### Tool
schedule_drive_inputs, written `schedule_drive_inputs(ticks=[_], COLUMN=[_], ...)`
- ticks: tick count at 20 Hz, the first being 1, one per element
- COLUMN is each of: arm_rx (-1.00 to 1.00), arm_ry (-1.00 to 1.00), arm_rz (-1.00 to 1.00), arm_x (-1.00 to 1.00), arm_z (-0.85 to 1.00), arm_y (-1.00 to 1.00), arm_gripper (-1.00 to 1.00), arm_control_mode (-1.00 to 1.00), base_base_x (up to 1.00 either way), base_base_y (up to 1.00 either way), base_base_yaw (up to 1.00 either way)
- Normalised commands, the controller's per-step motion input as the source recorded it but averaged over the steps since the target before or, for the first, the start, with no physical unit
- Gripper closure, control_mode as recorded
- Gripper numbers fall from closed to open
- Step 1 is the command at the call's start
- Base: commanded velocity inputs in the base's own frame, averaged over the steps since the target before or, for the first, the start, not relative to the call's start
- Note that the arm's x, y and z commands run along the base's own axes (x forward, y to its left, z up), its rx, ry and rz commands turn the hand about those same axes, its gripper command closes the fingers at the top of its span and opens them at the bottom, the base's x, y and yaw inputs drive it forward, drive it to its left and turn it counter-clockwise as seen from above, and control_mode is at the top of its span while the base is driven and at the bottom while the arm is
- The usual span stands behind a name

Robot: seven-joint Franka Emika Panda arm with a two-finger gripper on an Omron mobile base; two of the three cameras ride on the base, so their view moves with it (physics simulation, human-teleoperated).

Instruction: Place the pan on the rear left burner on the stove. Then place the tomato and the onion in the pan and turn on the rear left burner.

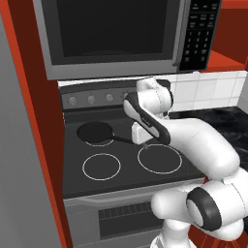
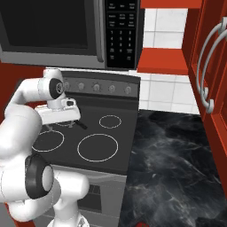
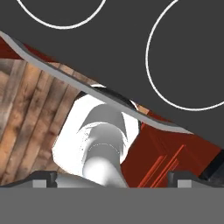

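Note:
The black pan [image 1: 96, 131] sits on the stove [image 1: 72, 169] at the rear left burner, covering most of that ring. Its thin handle [image 1: 123, 140] points right; its tip [image 2: 82, 125] pokes out from under my hand in the right base view. My gripper [image 1: 143, 143] hovers just over the end of that handle. In the hand view the gripper [image 3: 112, 178] is open, its dark fingertips [image 3: 43, 177] wide apart with nothing between them, looking back over the stove's front edge. The tomato just shows at the bottom edge of the right base view; the onion is out of view.
White rings mark the front left [image 1: 101, 166], front right [image 1: 159, 158] and small rear right [image 2: 110, 121] burners. Knobs [image 2: 96, 87] line the grey back panel. A microwave [image 1: 116, 34] hangs above. A dark marble counter [image 2: 173, 155] lies to the right, with red cabinets [image 2: 208, 66] beside it.

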Motion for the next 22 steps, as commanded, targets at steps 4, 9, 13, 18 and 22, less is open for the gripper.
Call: schedule_drive_inputs(ticks=[4,9,13,18,22], arm_rx=[0.0,0.0,0.0,0.0,0.0], arm_ry=[0.0,0.01,0.0,0.0,0.0], arm_rz=[-0.05,-0.02,0.0,0.0,0.0], arm_x=[-0.46,-0.36,-0.31,0.0,0.0], arm_z=[0.0,0.0,0.0,0.0,0.0], arm_y=[-0.23,-0.25,-0.16,0.0,0.0], arm_gripper=[-1.0,-1.0,-1.0,-1.0,-1.0], arm_control_mode=[-1.0,-1.0,-1.0,1.0,1.0], base_base_x=[0.0,0.0,0.0,-0.37,-0.69], base_base_y=[0.0,0.0,0.0,-0.02,0.0], base_base_yaw=[0.0,0.0,0.0,-0.04,-0.16])
